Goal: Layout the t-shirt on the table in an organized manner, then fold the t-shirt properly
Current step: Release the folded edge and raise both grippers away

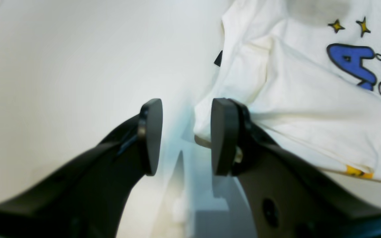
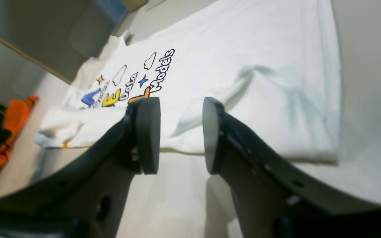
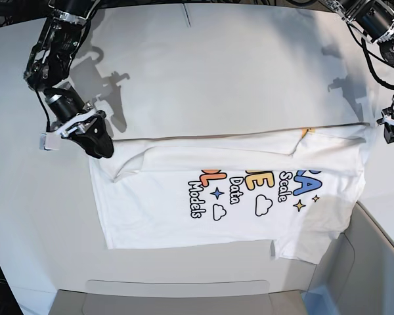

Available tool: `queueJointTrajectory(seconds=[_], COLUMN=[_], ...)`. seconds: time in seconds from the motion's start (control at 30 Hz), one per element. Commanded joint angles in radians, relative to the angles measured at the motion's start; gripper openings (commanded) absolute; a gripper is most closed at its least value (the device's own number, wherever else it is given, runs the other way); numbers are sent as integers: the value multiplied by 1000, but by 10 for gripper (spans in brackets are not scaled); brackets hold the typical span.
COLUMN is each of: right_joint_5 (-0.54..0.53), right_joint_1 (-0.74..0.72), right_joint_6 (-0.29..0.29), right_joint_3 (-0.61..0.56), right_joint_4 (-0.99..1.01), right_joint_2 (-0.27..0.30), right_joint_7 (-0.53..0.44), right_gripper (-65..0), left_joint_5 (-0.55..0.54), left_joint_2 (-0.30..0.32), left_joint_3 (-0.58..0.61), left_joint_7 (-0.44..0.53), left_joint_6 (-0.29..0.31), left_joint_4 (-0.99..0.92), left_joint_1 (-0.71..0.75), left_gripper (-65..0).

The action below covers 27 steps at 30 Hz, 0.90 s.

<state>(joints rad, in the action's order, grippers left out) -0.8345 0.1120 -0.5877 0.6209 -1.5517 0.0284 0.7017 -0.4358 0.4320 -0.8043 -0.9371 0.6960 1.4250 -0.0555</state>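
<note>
Lying print-up on the table, the t-shirt has its far edge folded over; both claws, left and right, hang spread beside it, empty.

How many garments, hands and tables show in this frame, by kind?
t-shirt: 1
hands: 2, left hand and right hand, both open and empty
table: 1
Total: 4
</note>
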Motion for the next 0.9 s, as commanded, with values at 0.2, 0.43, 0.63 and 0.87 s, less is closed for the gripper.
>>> queueJointTrajectory(seconds=[0.2, 0.43, 0.63, 0.87], right_joint_5=[-228, -276, -273, -243], right_joint_1=[-18, -65, -111, -159], right_joint_6=[-12, -15, -15, -7], right_joint_3=[198, 208, 141, 50], right_joint_4=[113, 219, 320, 363], right_joint_2=[71, 120, 123, 109], right_joint_7=[125, 215, 217, 174], right_gripper=[-328, -328, -328, -328], left_joint_5=[-16, -16, -18, -18], left_joint_2=[18, 18, 17, 17], left_joint_3=[1, 1, 1, 0], left_joint_7=[25, 23, 23, 23], left_joint_6=[2, 2, 2, 2], left_joint_4=[18, 20, 20, 20], left_joint_1=[4, 1, 3, 3], left_gripper=[-405, -405, -405, -405])
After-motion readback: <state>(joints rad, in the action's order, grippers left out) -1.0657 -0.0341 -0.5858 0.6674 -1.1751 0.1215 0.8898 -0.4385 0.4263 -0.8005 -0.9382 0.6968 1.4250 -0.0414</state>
